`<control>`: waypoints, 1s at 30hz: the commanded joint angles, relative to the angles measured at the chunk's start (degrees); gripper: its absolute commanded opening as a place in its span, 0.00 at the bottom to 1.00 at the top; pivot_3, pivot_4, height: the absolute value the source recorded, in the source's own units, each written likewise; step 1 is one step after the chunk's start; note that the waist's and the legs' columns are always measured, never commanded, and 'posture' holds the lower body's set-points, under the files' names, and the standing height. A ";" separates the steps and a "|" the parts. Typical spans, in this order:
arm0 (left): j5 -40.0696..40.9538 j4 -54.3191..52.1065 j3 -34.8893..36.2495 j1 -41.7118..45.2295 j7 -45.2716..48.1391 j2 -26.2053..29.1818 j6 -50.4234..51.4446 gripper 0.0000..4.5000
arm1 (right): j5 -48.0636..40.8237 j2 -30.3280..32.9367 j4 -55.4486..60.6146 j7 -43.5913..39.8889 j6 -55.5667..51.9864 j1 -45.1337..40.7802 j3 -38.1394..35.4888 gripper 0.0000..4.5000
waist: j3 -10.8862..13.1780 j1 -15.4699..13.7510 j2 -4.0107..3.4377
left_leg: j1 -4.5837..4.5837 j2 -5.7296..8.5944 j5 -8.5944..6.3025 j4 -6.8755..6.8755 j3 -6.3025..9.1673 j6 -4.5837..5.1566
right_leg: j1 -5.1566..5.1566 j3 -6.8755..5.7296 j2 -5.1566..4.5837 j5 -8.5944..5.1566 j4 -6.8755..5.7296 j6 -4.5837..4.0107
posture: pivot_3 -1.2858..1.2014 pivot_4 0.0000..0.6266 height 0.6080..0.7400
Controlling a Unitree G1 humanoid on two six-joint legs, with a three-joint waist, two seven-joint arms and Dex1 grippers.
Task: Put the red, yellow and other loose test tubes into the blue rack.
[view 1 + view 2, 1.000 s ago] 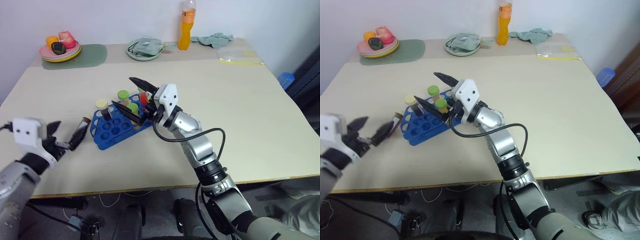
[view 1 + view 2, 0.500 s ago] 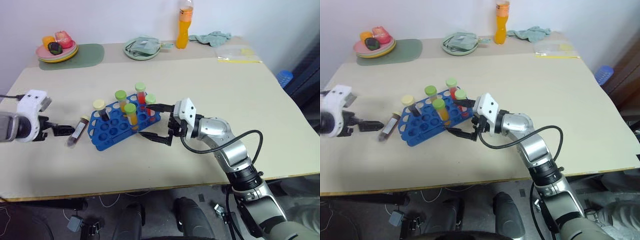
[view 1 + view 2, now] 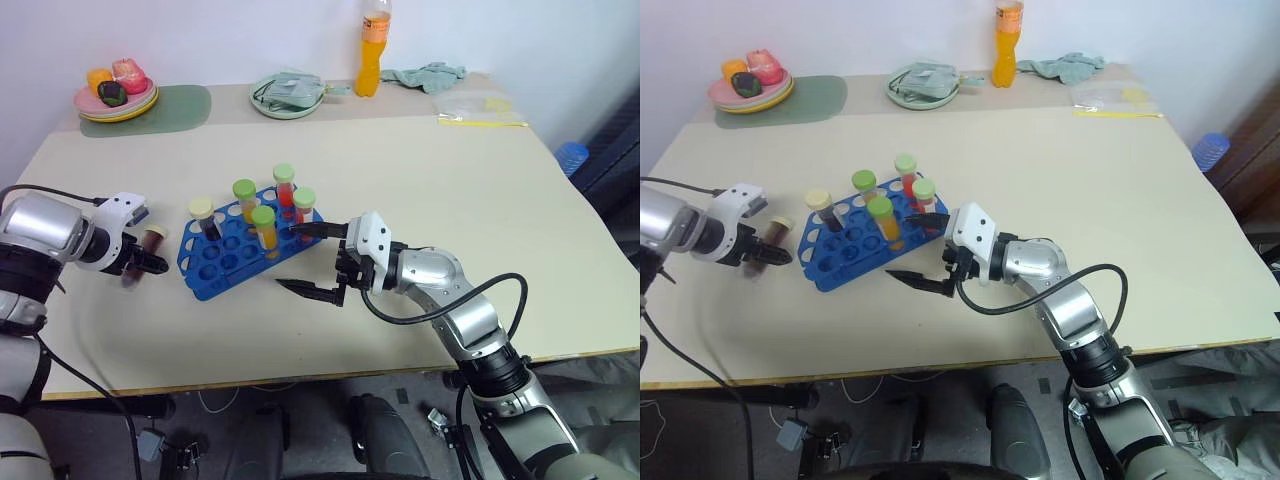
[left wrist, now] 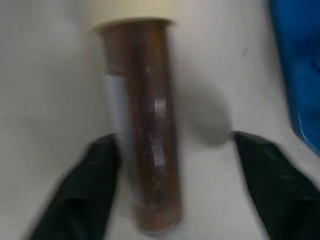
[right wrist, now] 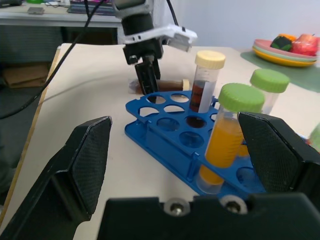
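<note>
While the head views looked down on the table [image 3: 480, 200], the blue rack [image 3: 232, 256] sat near its middle with five capped tubes upright in it: four green-capped ones [image 3: 265, 228] and a cream-capped one [image 3: 203, 215]. Just left of the rack, the left gripper [image 3: 138, 262] came down over a loose dark tube [image 3: 150, 241] with a cream cap lying flat. Right of the rack, the right gripper [image 3: 310, 260] hung with its jaws spread wide and nothing between them.

Seen by the left wrist, the dark tube [image 4: 148, 125] lay between the black fingers [image 4: 87, 185]; one finger seemed to touch its side and the other stood clear, so no closed grasp showed.

From the right wrist, the rack [image 5: 180, 145] held an orange-filled tube [image 5: 227, 135], with the left gripper [image 5: 148, 77] and the lying tube [image 5: 162, 85] beyond the rack.
</note>
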State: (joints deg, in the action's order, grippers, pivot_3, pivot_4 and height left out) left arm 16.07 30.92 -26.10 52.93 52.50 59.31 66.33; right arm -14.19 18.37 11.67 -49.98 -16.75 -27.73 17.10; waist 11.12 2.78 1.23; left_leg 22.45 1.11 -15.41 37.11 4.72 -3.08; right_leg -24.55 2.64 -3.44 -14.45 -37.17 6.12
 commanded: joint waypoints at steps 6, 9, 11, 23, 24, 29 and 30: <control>-5.12 0.05 8.23 -3.20 -0.47 5.39 -4.91 0.17 | -0.52 0.19 3.45 0.82 -0.60 0.77 -0.33 1.00 | 0.01 0.06 0.00 | 0.00 0.00 0.00 0.00 0.00 0.00 | -0.02 0.01 -0.02 0.00 -0.02 0.00 | 0.52 0.24 1.00; -1.77 -4.60 25.19 -9.52 -8.67 5.24 -16.00 0.17 | -0.57 0.62 3.66 1.15 -0.77 1.56 -0.71 1.00 | 0.01 -0.25 0.04 | 0.01 -0.03 0.00 -0.01 0.07 0.00 | -0.06 0.00 -0.07 0.00 -0.03 0.00 | 0.52 0.24 1.00; 2.25 -13.66 41.06 -15.44 -12.83 1.75 -19.64 0.17 | -0.80 0.92 3.44 1.59 -1.09 2.63 -1.32 1.00 | 0.00 -0.41 0.09 | 0.06 -0.02 0.00 0.02 0.10 0.00 | -0.06 -0.05 -0.13 0.01 -0.01 0.00 | 0.52 0.24 1.00; 2.24 -85.14 49.36 -62.02 -31.66 -39.23 -34.29 0.17 | 3.65 0.29 -8.65 4.38 3.48 4.15 -2.02 1.00 | -0.13 -2.02 0.22 | -0.12 0.15 -0.05 0.12 -0.19 0.04 | 0.22 -0.16 -0.63 0.08 0.09 0.10 | 0.52 0.24 1.00; -1.22 -84.71 45.39 -63.07 -33.90 -41.44 -37.99 0.17 | 3.55 0.17 -8.79 3.98 3.65 3.90 -1.91 1.00 | -0.14 -2.08 0.18 | -0.21 0.21 -0.03 0.13 -0.19 0.02 | 0.34 -0.15 -0.57 0.07 0.11 0.08 | 0.52 0.24 1.00; -13.64 -76.28 31.86 -63.40 -42.62 -50.35 -54.22 0.17 | 1.10 1.01 -6.24 -1.50 3.14 3.80 -0.96 1.00 | -0.15 -1.90 0.18 | -0.59 0.07 -0.04 0.09 -0.22 0.04 | 0.74 -0.09 -0.29 0.07 0.27 0.02 | 0.52 0.24 1.00; -14.76 -74.62 31.20 -63.34 -43.61 -51.17 -56.19 0.17 | 0.69 1.32 -5.59 -2.62 2.76 3.95 -0.72 1.00 | -0.14 -1.78 0.17 | -0.65 0.06 -0.04 0.04 -0.23 0.04 | 0.76 -0.09 -0.27 0.07 0.27 0.02 | 0.52 0.24 1.00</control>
State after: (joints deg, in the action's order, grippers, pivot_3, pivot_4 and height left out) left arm 4.59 -44.57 6.18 -10.66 10.98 8.63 15.41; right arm -11.69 19.33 2.73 -50.63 -14.23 -23.24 15.97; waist 10.98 1.00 1.40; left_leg 21.78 1.13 -15.46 37.14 4.49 -3.03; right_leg -23.78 2.55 -3.67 -14.39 -36.90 6.13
